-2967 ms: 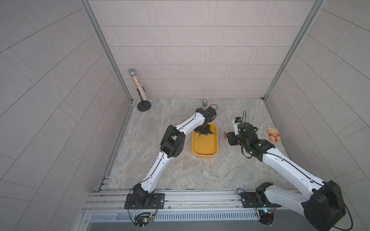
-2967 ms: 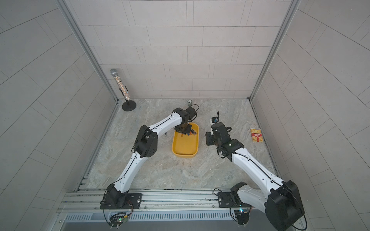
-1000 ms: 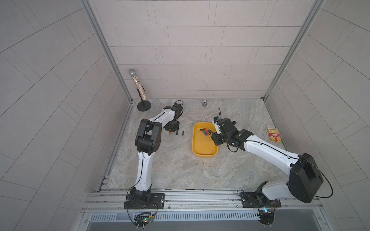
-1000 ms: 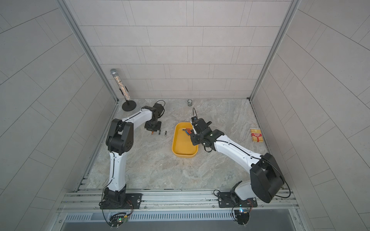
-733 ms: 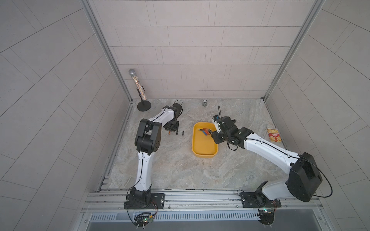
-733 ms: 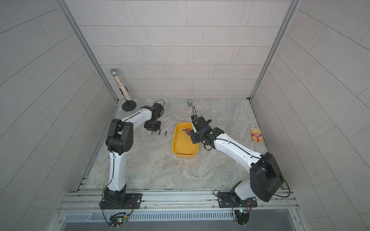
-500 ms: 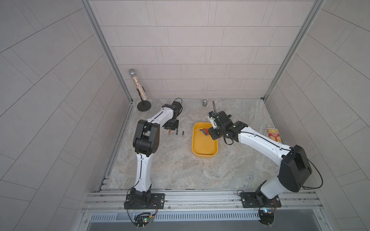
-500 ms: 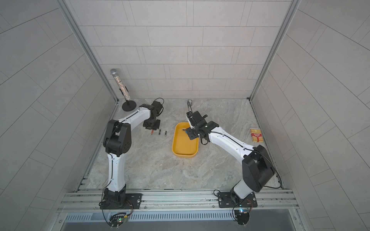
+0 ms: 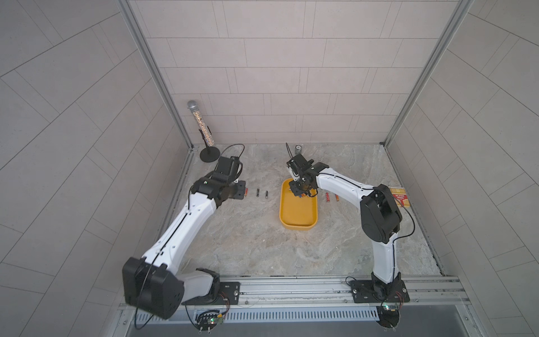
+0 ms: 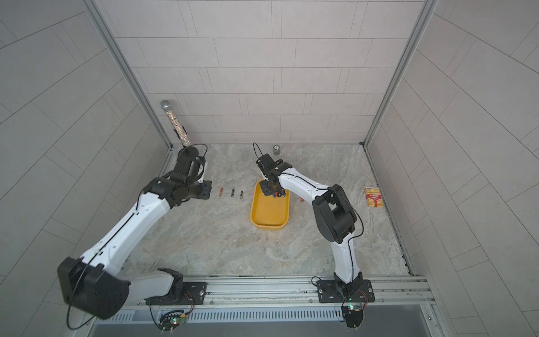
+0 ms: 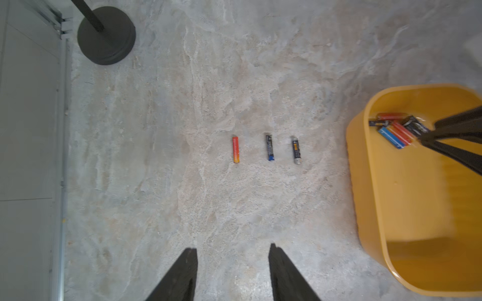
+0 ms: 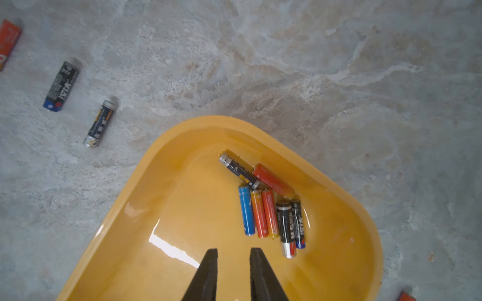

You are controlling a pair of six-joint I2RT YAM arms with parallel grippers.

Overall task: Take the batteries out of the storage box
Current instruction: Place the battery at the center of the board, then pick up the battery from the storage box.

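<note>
Your right gripper hung empty, jaws narrowly apart, over the storage box, where 7 batteries lay clustered in 1 corner. Next, probably: descend and pinch 1. Your left gripper stood open, empty.

Yellow storage box, blue battery

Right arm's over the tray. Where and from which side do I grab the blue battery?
Take the blue battery at mid-length, straight down with the right gripper. It lies flat at the end of a row: one long side faces bare storage box floor, the other touches an orange battery. Probably nudge it clear onto that floor first, then pinch across.
</note>
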